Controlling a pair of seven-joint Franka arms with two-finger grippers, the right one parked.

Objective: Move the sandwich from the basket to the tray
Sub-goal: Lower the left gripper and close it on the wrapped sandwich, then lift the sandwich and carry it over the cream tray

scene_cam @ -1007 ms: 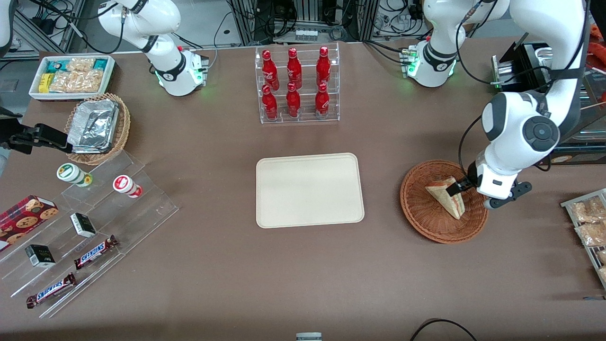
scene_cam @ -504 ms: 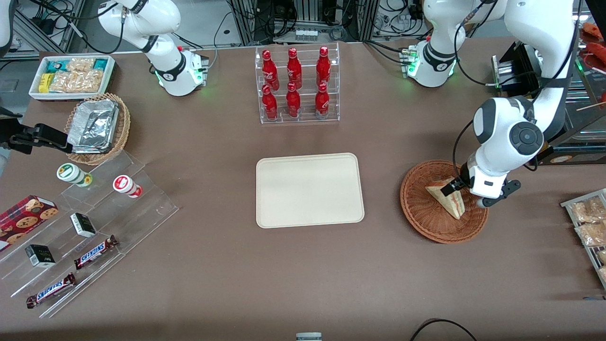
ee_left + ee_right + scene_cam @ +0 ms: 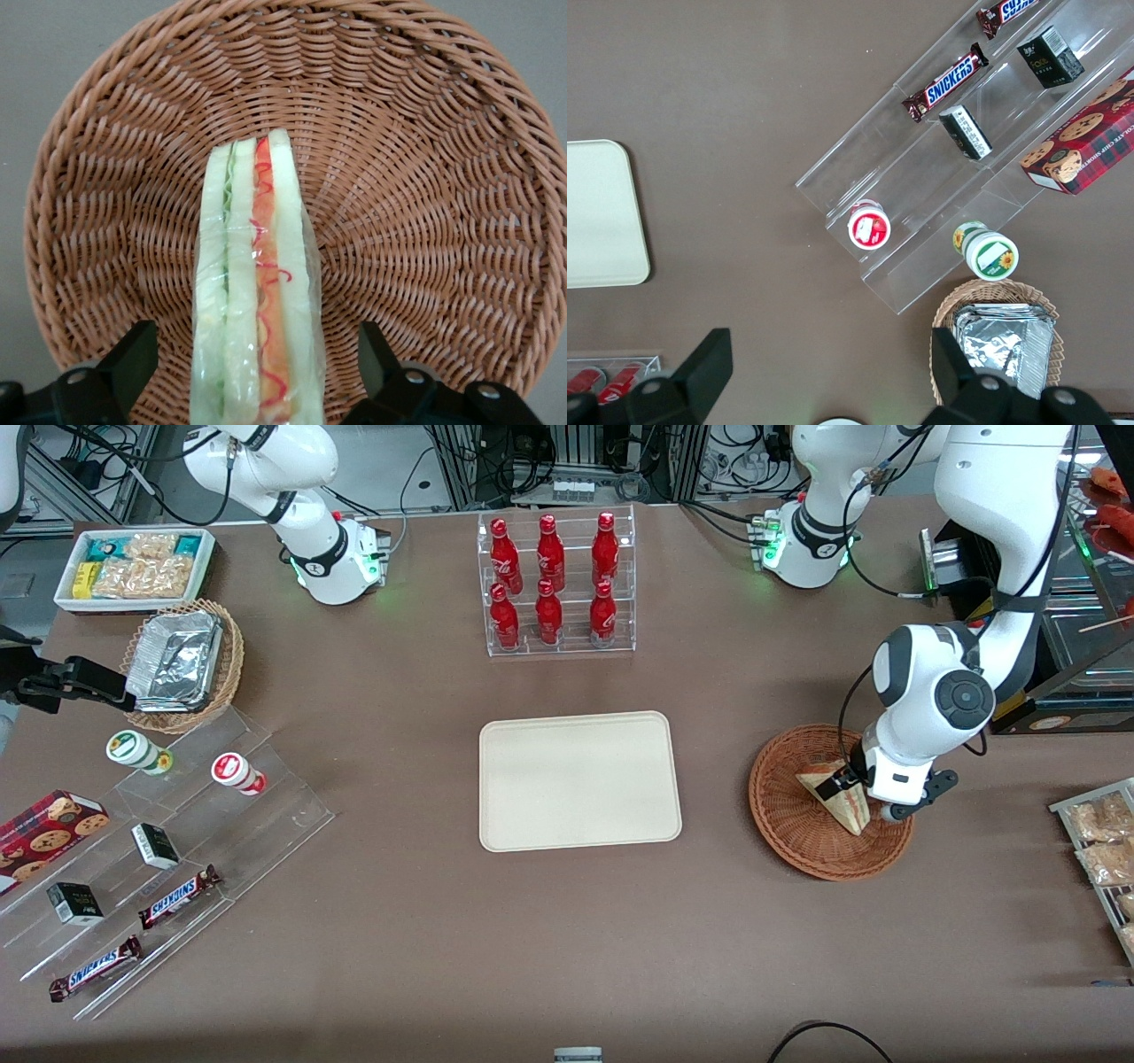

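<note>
You are looking at a robotics lab dressed up as a small shop counter: a brown table (image 3: 567, 957) with white arm bases (image 3: 341, 567) bolted on, cables and metal racks (image 3: 567, 460) along its edge farthest from the front camera. The goods give the shop feel: red cola bottles (image 3: 554, 580) in a clear rack, Snickers bars (image 3: 177, 897) and a cookie box (image 3: 49, 824) on acrylic steps, a white bin of snacks (image 3: 133, 567)

Six red bottles (image 3: 551, 583) stand in a clear rack (image 3: 560, 642) at mid table. Toward the parked arm's end: white bin (image 3: 71, 601) w/ snack packs, tan basket (image 3: 232, 666) w/ foil containers (image 3: 174, 660). Nearer the camera, clear steps (image 3: 266, 815) w/ two Snickers bars (image 3: 177, 897), cookie box (image 3: 49, 826), two cups (image 3: 237, 773).
</note>
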